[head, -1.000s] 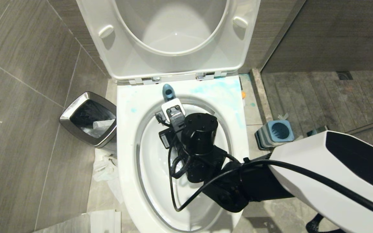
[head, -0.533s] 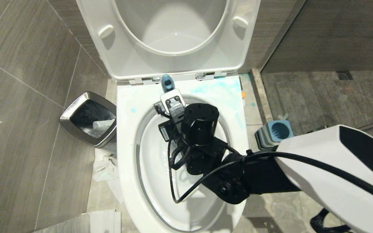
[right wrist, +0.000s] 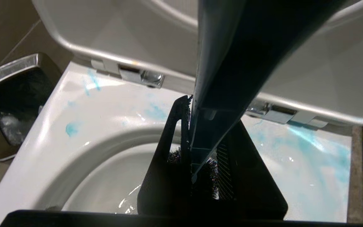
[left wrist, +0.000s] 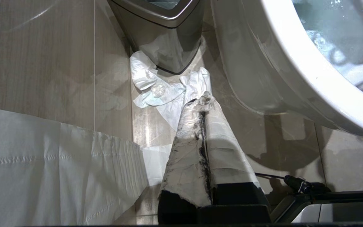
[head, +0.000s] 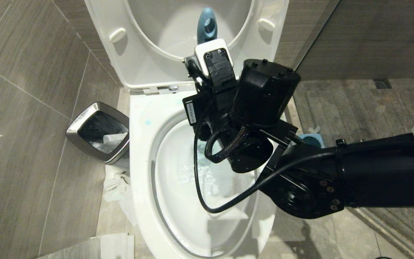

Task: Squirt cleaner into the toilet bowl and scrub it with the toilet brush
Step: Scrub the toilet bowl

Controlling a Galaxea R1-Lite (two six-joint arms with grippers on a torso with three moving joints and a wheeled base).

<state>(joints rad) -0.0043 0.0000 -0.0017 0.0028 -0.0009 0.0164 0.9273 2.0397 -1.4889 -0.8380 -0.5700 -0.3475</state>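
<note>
Head view: the right gripper (head: pixel 212 46) clamps the dusty-blue toilet brush (head: pixel 207 25) above the toilet bowl (head: pixel 142 151), near the raised seat; blue smears mark the rim. The left gripper (left wrist: pixel 202 104) hangs closed near the floor.

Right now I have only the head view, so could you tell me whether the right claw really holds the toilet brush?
Observer: Yes, the right claw is shut on the toilet brush handle, with the bristles just past its fingers.
Operator: Thank you. Where is the left claw, please?
Observer: The left claw hangs shut, low beside the outside of the toilet bowl, above crumpled tissue.
Operator: Is there cleaner behind the arm?
Observer: Yes, blue smears cover the rim by the seat hinges.
</note>
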